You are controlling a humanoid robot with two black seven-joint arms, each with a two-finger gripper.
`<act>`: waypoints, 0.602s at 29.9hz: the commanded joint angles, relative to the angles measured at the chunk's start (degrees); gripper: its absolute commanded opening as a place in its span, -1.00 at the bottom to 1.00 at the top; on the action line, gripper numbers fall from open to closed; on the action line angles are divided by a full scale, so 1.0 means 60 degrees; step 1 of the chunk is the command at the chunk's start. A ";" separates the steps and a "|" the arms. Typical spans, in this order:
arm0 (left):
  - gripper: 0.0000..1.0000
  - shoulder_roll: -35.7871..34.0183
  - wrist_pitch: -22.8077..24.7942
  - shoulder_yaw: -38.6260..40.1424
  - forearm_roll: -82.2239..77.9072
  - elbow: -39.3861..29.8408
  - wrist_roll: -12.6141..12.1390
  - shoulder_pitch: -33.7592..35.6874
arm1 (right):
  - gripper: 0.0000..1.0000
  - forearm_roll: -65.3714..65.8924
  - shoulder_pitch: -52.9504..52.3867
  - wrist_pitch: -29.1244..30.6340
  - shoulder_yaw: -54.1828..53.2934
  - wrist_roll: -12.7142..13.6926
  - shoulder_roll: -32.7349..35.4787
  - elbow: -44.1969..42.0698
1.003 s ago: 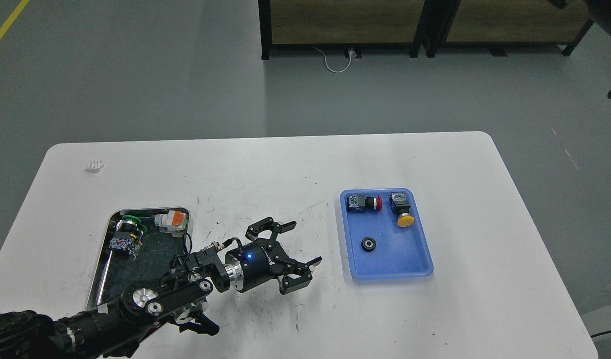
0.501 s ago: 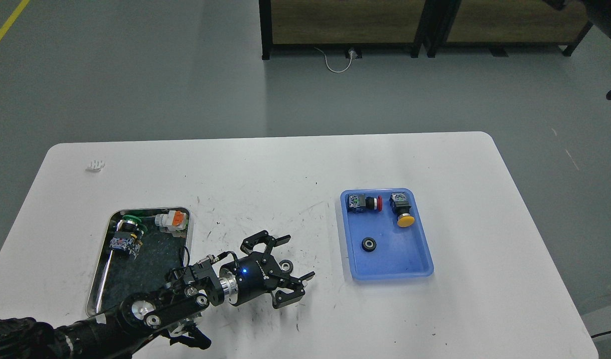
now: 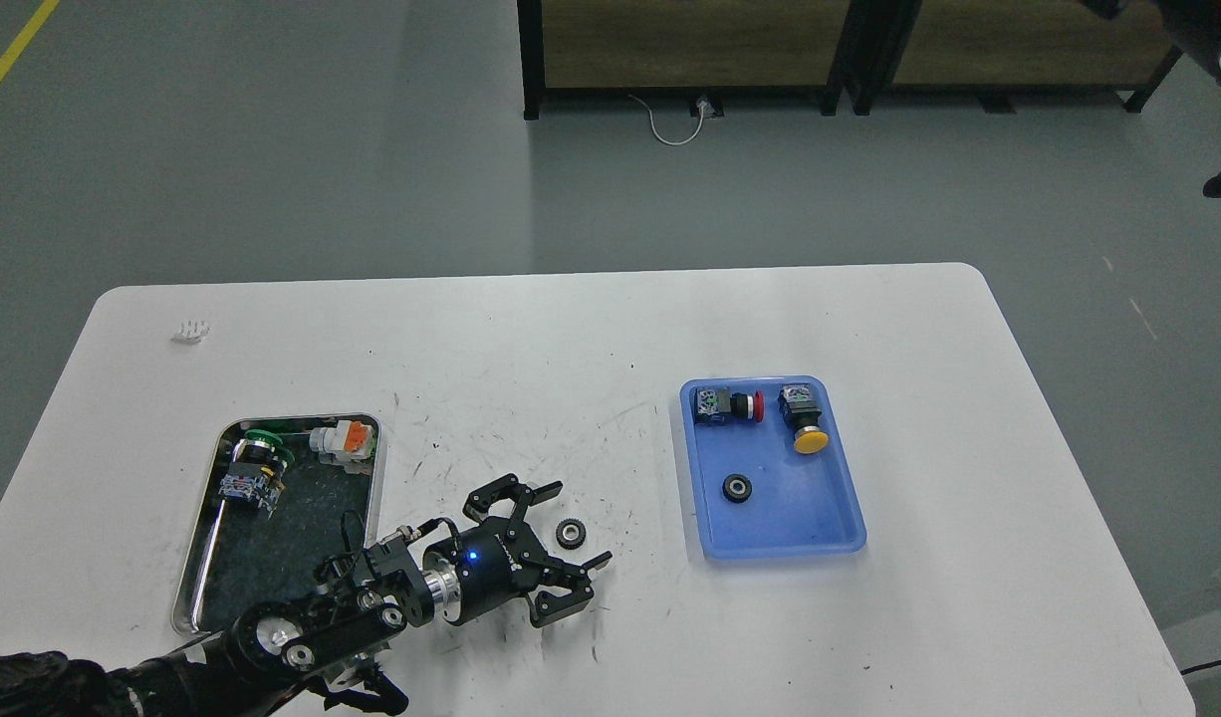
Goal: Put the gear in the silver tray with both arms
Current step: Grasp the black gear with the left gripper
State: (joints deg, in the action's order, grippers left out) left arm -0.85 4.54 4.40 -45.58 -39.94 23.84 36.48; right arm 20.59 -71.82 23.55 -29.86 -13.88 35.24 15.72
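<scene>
A small black gear (image 3: 570,534) lies on the white table (image 3: 591,329), between the two open fingers of my left gripper (image 3: 574,527). The fingers stand on either side of it and do not touch it. The silver tray (image 3: 204,583) lies at the front left, left of the gripper, and holds a green push button unit (image 3: 253,466) and an orange and white part (image 3: 344,442). A second black wheel-like part (image 3: 737,488) lies in the blue tray (image 3: 820,528). My right gripper is partly in view at the top right.
The blue tray at the right also holds a red push button (image 3: 730,405) and a yellow push button (image 3: 802,415). A small white object (image 3: 190,331) lies at the table's far left. Dark shelving (image 3: 840,50) stands beyond the table.
My left gripper has drawn back toward me and to the left, staying open. The gear, hidden under the gripper a second ago, now shows on the table between the fingers.
</scene>
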 commanded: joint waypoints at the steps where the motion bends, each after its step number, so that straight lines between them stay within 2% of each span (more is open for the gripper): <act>1: 0.92 0.0025 -0.0010 0.0013 0.0155 0.0168 0.0055 -0.0001 | 1.00 0.0041 -0.0013 0.0001 0.0011 -0.0001 0.0002 0.0002; 13: 0.78 0.0024 0.0034 -0.0089 0.0273 0.0168 0.0230 -0.0075 | 1.00 0.0055 -0.0027 0.0001 0.0026 -0.0001 -0.0013 0.0002; 18: 0.60 0.0025 -0.0039 -0.0221 0.0273 0.0168 0.0289 -0.0075 | 1.00 0.0055 -0.0027 0.0001 0.0011 -0.0001 -0.0013 0.0002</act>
State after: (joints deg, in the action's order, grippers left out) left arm -0.72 4.55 3.28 -43.93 -38.93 25.48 36.04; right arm 20.92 -71.98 23.55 -29.73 -13.89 35.16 15.73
